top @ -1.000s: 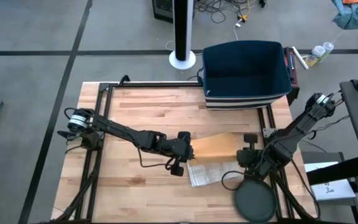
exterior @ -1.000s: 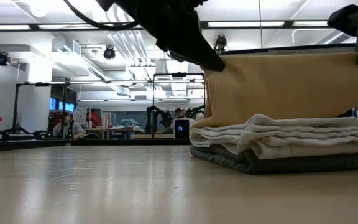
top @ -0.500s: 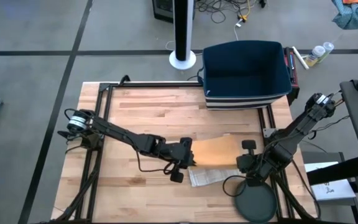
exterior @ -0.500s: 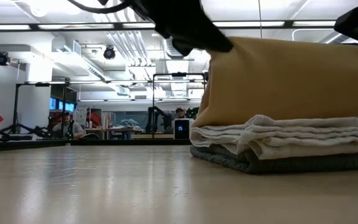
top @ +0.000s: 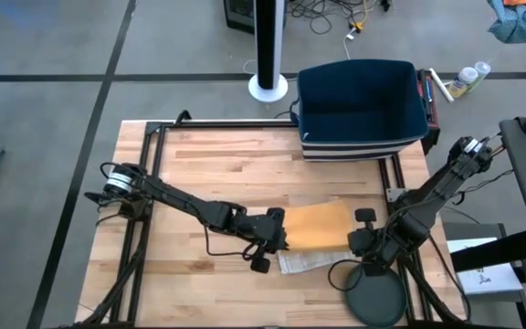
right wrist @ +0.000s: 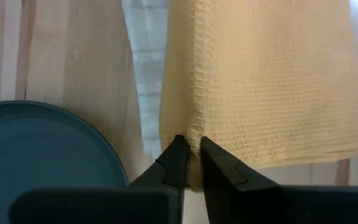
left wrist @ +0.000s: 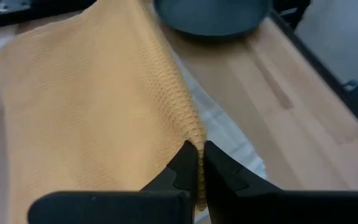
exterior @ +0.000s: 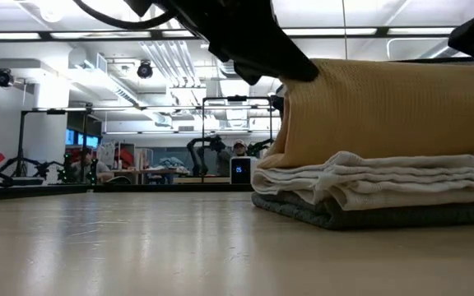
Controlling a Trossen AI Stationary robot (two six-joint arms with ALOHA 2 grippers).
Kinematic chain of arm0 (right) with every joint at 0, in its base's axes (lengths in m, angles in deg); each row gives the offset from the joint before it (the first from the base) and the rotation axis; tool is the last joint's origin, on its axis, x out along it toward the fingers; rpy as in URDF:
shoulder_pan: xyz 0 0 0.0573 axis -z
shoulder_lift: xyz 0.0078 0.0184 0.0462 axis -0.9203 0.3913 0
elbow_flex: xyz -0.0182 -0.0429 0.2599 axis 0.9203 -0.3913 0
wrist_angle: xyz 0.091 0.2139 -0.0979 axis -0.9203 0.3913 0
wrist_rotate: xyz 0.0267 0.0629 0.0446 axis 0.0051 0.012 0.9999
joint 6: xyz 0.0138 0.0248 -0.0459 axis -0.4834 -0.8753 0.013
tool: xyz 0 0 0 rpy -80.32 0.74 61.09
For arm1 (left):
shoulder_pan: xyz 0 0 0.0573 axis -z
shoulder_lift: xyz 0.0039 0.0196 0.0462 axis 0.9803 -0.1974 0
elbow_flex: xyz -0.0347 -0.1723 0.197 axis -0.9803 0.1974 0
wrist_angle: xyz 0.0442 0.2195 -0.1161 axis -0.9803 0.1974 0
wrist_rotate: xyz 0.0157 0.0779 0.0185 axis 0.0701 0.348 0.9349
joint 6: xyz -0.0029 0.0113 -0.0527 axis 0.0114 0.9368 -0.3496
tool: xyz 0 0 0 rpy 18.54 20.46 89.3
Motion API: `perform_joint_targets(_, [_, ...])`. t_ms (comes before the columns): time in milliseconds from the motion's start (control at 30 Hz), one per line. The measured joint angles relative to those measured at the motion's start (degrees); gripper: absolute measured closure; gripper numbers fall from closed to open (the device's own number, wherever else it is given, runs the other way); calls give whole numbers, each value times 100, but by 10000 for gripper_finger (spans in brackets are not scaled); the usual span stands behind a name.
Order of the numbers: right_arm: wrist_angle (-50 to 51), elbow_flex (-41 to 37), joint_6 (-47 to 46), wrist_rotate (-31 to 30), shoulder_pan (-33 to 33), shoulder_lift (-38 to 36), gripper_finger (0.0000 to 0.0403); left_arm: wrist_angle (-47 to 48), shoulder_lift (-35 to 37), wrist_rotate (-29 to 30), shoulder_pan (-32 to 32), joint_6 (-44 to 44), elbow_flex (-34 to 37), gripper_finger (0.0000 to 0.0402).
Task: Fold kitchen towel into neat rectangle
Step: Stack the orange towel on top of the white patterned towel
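A yellow waffle-weave kitchen towel point(top: 316, 226) is held up between my two grippers over a stack of a white towel point(exterior: 385, 177) and a grey towel point(exterior: 344, 215) near the table's near edge. My left gripper point(top: 278, 236) is shut on the yellow towel's left end. At its right end my right gripper point(top: 358, 239) is shut on it too. In the low view the yellow towel point(exterior: 385, 115) hangs as a sheet above the stack, and its lower part drops behind the stack. My left gripper pinches the towel's raised near edge at its left corner point(left wrist: 194, 138) between its two fingers, slanting down from the table's left. The edge runs away from the fingers toward the other gripper, lifted above the stack. My right gripper pinches the same raised edge at its right corner point(right wrist: 190, 132) between its two fingers, coming steeply from above. The cloth spreads away from the fingers and bunches a little at the pinch; this end is lifted clear of the table.
A dark round plate point(top: 373, 296) lies at the near right corner, close beside my right gripper. A dark blue bin point(top: 362, 108) stands at the far right edge. Bare wood point(top: 208, 164) fills the table's left and far parts.
Both grippers have carried the towel's raised edge toward the table's near edge and a little down. The yellow sheet now reaches farther over the white towel. Its far part has trailed along behind.
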Motion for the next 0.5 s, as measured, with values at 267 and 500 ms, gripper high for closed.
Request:
perform_joint_targets(267, [11, -252, -73, 111, -4, 0, 288, -40, 0, -353, 74, -200, 0, 364])
perform_joint_targets(500, [-32, -220, -61, 74, -4, -2, 255, -180, 0, -358, 140, -358, 0, 338])
